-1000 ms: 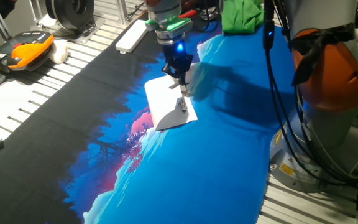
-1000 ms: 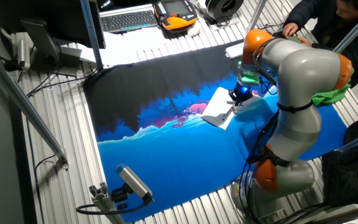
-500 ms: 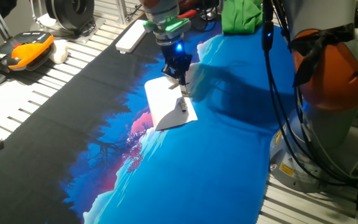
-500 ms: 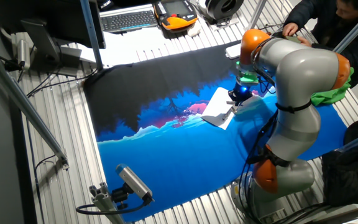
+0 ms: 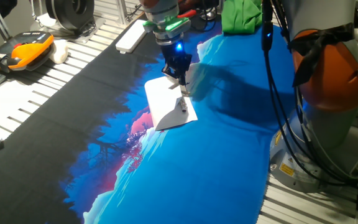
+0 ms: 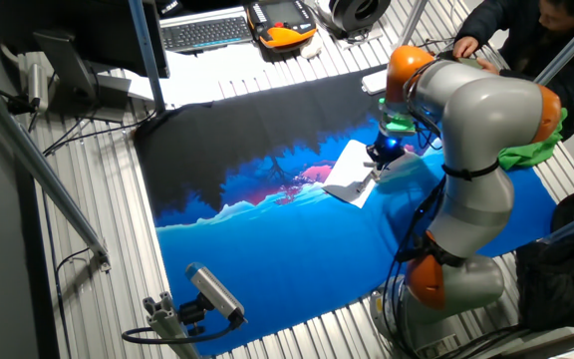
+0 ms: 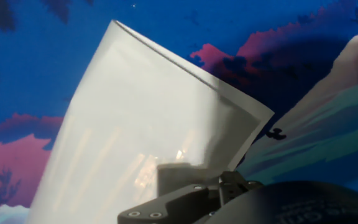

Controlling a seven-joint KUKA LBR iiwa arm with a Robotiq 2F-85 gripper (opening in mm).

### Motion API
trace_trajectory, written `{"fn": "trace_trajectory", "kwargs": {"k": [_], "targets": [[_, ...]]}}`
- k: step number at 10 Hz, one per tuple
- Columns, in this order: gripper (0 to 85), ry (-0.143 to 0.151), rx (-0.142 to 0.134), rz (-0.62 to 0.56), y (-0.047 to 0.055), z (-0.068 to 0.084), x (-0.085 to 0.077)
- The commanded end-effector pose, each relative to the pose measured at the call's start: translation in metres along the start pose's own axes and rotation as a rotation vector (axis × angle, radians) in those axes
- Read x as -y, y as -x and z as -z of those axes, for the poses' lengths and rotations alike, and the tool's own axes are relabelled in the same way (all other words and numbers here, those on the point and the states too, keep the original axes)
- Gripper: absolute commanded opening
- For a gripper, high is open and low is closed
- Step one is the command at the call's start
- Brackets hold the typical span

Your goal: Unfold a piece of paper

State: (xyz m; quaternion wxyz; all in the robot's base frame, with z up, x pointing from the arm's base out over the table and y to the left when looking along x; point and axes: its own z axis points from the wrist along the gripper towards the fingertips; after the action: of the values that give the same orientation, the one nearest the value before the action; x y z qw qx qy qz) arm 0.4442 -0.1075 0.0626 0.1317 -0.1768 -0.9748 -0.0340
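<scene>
The piece of paper [image 5: 166, 99] is a white sheet lying on the blue and black cloth [image 5: 216, 162], with one grey, shaded flap at its near corner. My gripper [image 5: 182, 98] stands over the sheet's right edge and looks shut on it. In the other fixed view the paper [image 6: 345, 172] lies left of the gripper [image 6: 375, 170]. In the hand view the paper [image 7: 142, 124] fills about a third of the frame, raised and tilted toward the camera, and its lower edge runs in at the dark fingers [image 7: 185, 198].
A long white plastic bar [image 5: 131, 37] lies at the cloth's far edge. A green cloth [image 5: 241, 15] lies behind the arm. An orange and black device [image 5: 20, 50] sits at the far left. A keyboard [image 6: 207, 30] and a person [image 6: 526, 30] are at the table's far side.
</scene>
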Motion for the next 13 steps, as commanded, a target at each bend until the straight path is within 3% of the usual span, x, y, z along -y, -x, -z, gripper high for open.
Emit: {"fn": "trace_trajectory", "kwargs": {"k": [1, 4, 7, 9, 11, 12, 13], "targets": [[0.0, 0.040, -0.007, -0.023, 0.000, 0.001, -0.004], [0.0, 0.080, -0.012, -0.079, -0.001, 0.009, -0.034], [0.0, 0.157, -0.008, -0.168, -0.004, 0.018, -0.061], [0.0, 0.221, 0.006, -0.220, -0.001, 0.019, -0.069], [0.0, 0.252, 0.011, -0.243, 0.002, 0.019, -0.072], [0.0, 0.301, 0.015, -0.282, 0.003, 0.020, -0.075], [0.0, 0.333, 0.017, -0.304, 0.003, 0.020, -0.077]]}}
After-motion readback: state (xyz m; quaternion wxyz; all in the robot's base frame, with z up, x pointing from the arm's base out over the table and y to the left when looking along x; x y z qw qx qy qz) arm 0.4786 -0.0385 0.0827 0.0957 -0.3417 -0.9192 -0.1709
